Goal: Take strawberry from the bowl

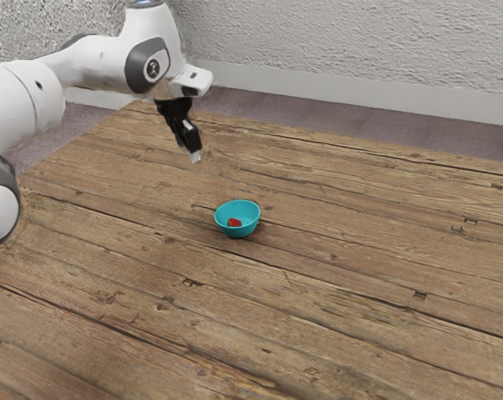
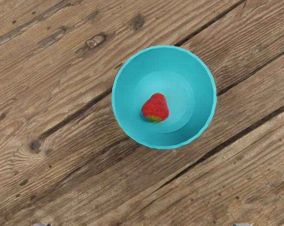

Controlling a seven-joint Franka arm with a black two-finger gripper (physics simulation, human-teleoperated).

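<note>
Gripper [image 1: 194, 157], spread and empty, hangs higher than bowl [image 1: 239, 232]: approach stage, next requiring descent to strawberry [image 2: 156, 108] inside.

Bowl [image 2: 200, 84] turquoise; strawberry [image 2: 155, 107] red, green at one end; table [image 2: 61, 165] brown, dark-streaked.

A white robot arm [image 1: 101, 62] reaches in from the exterior view's left; its black gripper [image 1: 194, 155] tilts downward; the fingertips [image 2: 242, 224] are spread apart.
</note>
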